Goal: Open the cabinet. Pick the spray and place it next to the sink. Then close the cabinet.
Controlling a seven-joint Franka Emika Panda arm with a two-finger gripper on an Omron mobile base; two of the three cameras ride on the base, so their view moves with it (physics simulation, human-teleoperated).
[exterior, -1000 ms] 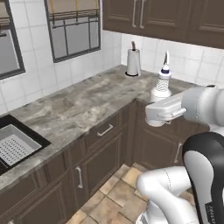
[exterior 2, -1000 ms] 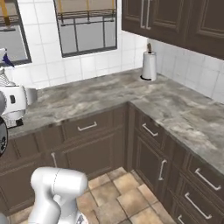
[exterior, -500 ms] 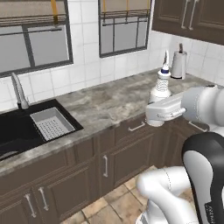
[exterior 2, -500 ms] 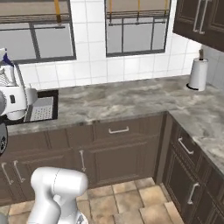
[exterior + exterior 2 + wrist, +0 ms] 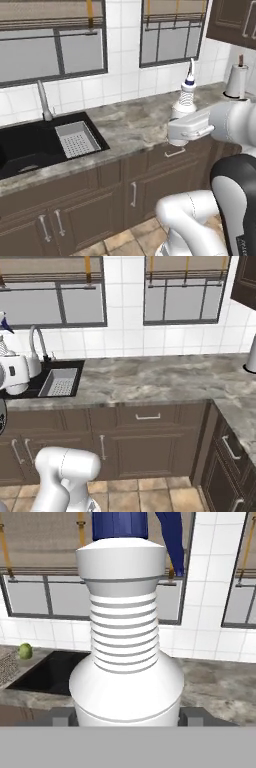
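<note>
Carrying the spray (image 5: 186,98) upright, clamped at its base in the gripper (image 5: 183,131), in front of the counter's edge right of the sink (image 5: 30,147), probably keeping it clear for setting down beside the strainer tray (image 5: 76,140).

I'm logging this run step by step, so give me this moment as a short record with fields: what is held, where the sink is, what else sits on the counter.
held: spray, upright in the gripper, white ribbed neck, blue nozzle on top
gripper: shut on the spray's lower body, held in the air in front of the counter's edge
sink: black basin left of the arm, grey strainer tray at its right end, faucet behind
counter: grey marble, bare patch right of the sink
also there: paper towel roll at the far right
spray placed: not yet
</note>
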